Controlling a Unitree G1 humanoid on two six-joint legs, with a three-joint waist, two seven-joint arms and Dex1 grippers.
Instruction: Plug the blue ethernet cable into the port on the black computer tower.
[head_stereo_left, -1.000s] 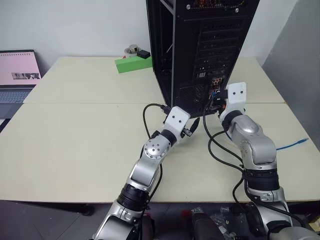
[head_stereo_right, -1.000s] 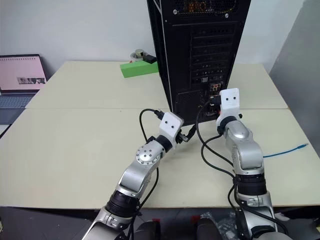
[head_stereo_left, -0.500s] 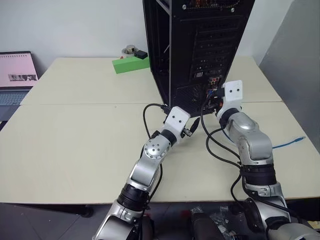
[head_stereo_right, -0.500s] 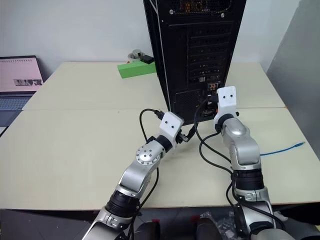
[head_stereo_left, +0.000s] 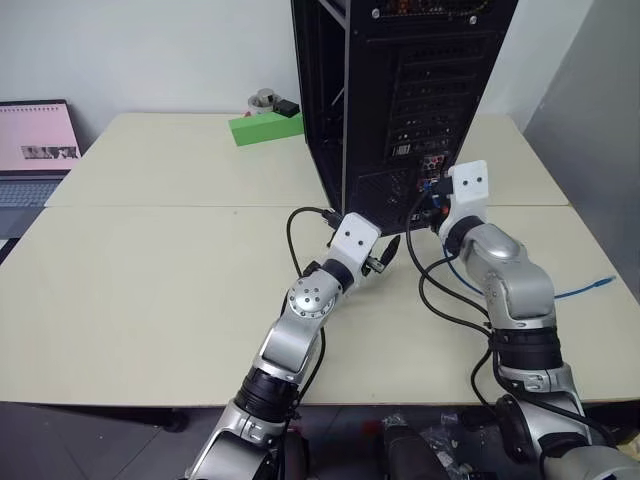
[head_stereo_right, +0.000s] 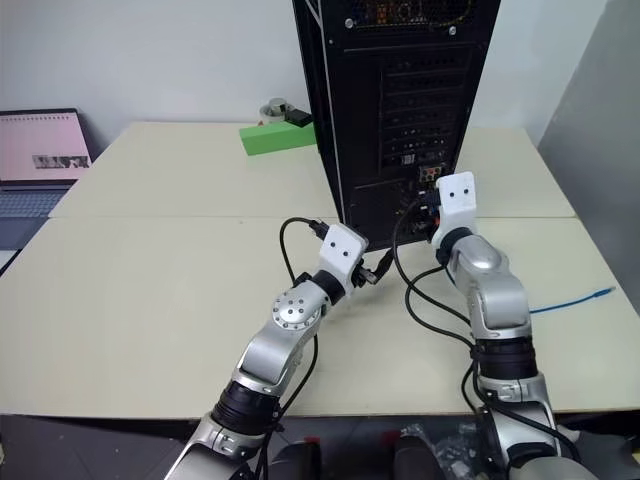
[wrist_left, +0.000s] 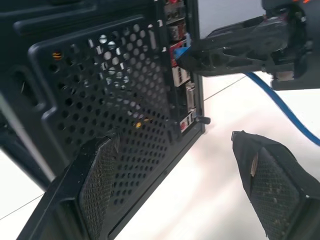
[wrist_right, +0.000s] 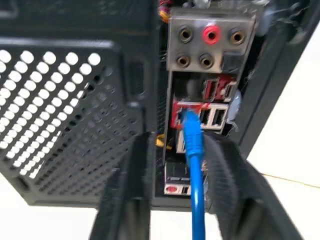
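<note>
The black computer tower (head_stereo_left: 420, 90) stands on the table's far side with its rear panel facing me. The blue ethernet cable (wrist_right: 195, 150) has its plug seated in the port (wrist_right: 184, 114), a red-rimmed socket below the audio jacks. It runs back between the fingers of my right gripper (wrist_right: 178, 139), which stand open on either side of it. The cable's other end (head_stereo_left: 598, 284) lies on the table at the right. My left gripper (wrist_left: 172, 140) is open and empty, low beside the tower's perforated grille, to the left of the right gripper (head_stereo_left: 437, 200).
A green box (head_stereo_left: 265, 128) with small items on it sits behind the tower's left side. An open laptop (head_stereo_left: 35, 145) stands at the far left. Black robot wires (head_stereo_left: 440, 290) loop over the table between my arms. A grey panel (head_stereo_left: 600, 120) rises at the right.
The right wrist has turned slightly at the tower's back. The left arm has not moved. The head views swayed sideways and back.
</note>
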